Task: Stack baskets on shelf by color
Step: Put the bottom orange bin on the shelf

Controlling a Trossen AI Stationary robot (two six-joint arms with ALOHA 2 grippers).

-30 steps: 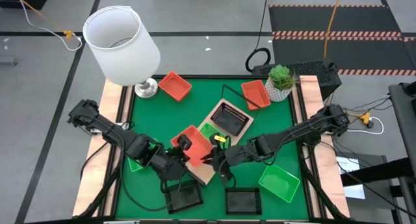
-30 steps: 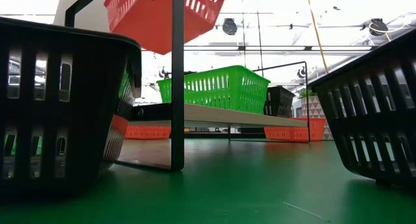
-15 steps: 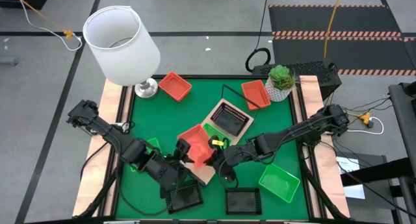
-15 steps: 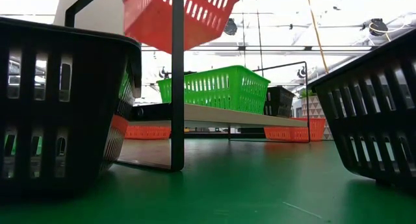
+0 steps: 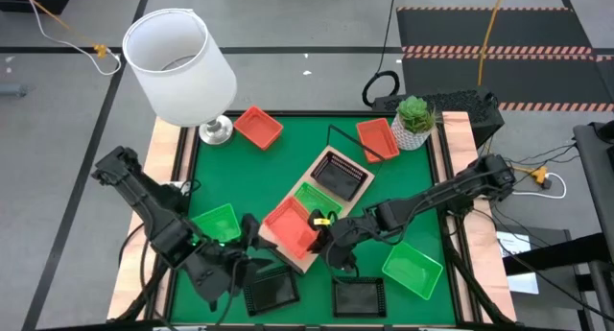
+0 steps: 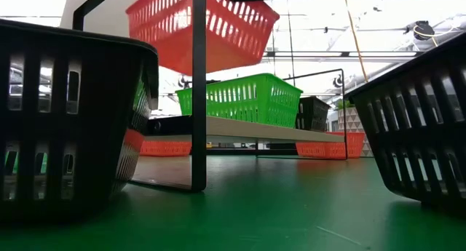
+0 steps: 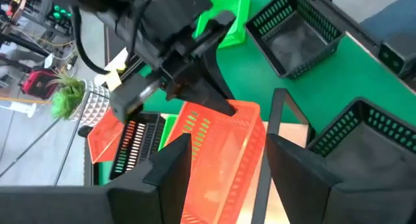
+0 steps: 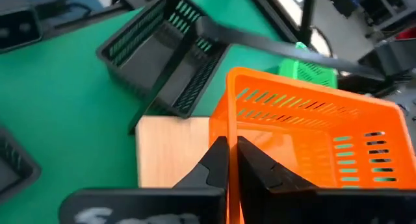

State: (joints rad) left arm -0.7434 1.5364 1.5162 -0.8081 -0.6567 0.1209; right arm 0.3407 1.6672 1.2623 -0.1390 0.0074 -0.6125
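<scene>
My right gripper (image 5: 319,227) is shut on an orange basket (image 5: 290,225), which hangs above the near end of the wooden shelf (image 5: 305,258). The low view shows this orange basket (image 6: 204,29) tilted, up above the shelf board (image 6: 240,129). On the shelf sit a green basket (image 5: 312,199) and, at its far end, a black basket (image 5: 338,174). My left gripper (image 5: 251,247) stands open just near-left of the orange basket, its fingers (image 7: 174,164) apart and touching nothing. My right gripper pinches the orange basket's side wall (image 8: 229,117) at the rim, on the side toward the table's right. One finger is inside the basket and one outside. The fingers come slanting from the table's right. The basket is lifted clear of the shelf and tilted.
Loose baskets lie around on the green mat: orange ones at the far side (image 5: 257,127) (image 5: 376,139), green ones at left (image 5: 216,223) and near right (image 5: 413,266), black ones at the near edge (image 5: 271,291) (image 5: 357,295). A white lamp (image 5: 180,67) and a potted plant (image 5: 414,120) stand at the far corners.
My left gripper has opened, let go of the orange basket and drawn back toward the table's near-left corner. My right gripper has shut on the basket's wall. The basket now hangs from the right gripper alone, a little lower and more tilted.
</scene>
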